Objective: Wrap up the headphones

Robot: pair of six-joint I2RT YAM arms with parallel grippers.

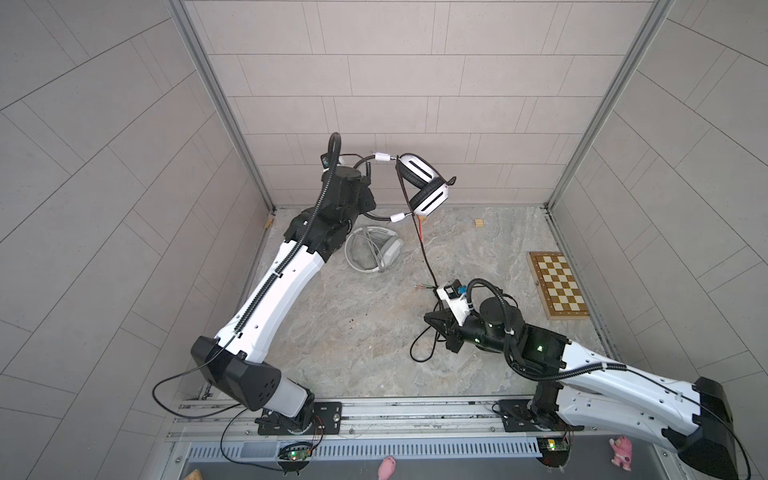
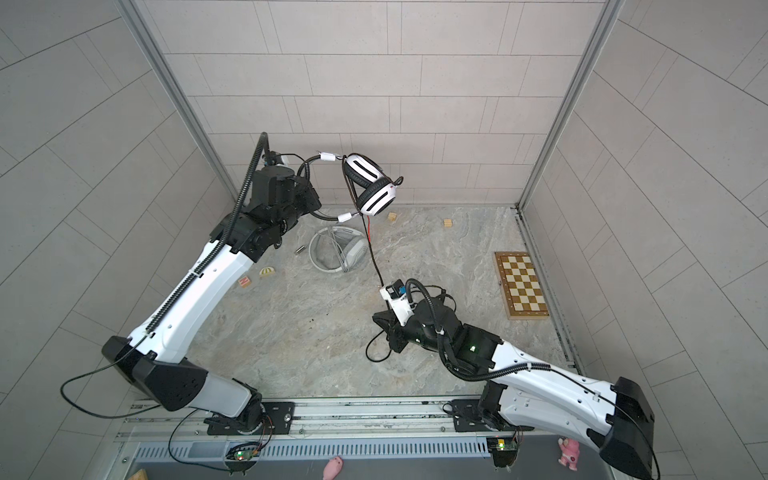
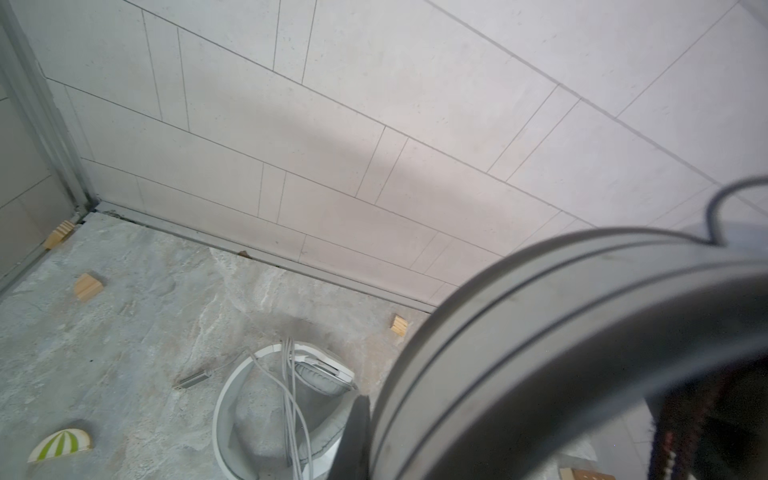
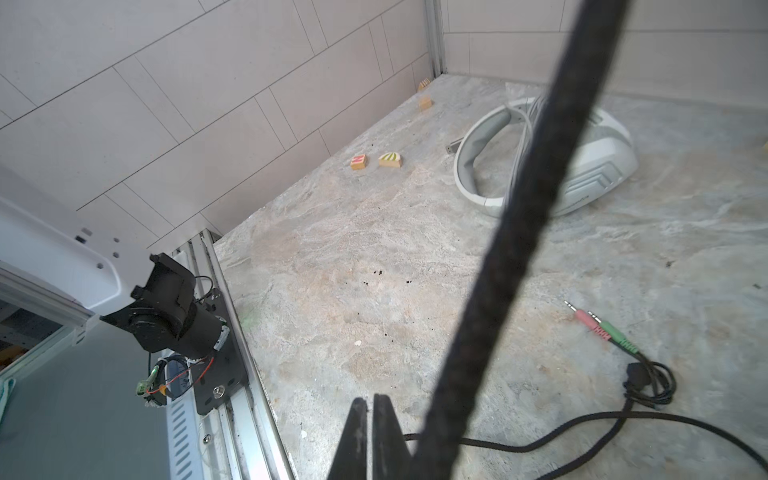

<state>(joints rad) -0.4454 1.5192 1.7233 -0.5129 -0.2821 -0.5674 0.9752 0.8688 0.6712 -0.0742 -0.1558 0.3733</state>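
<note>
The black-and-white headphones [image 1: 424,187] hang in the air near the back wall. My left gripper [image 1: 366,198] is shut on their wide headband, and in the left wrist view the grey band [image 3: 540,332] fills the near side. Their black cable [image 1: 426,257] runs taut down to my right gripper [image 1: 430,322], whose fingers [image 4: 357,432] stand together. The cable [image 4: 519,249] crosses right beside them and meets their base. The rest lies slack on the table, ending in pink and green plugs [image 4: 598,326]. The white headphones [image 1: 374,253] lie on the table under the left arm.
A folded chessboard [image 1: 559,286] lies at the right wall. Small wooden blocks [image 1: 479,223] sit along the back wall, and a lettered block [image 2: 244,281] and a striped half-round [image 2: 268,272] lie by the left arm. A small metal piece [image 2: 300,249] is beside the white headphones.
</note>
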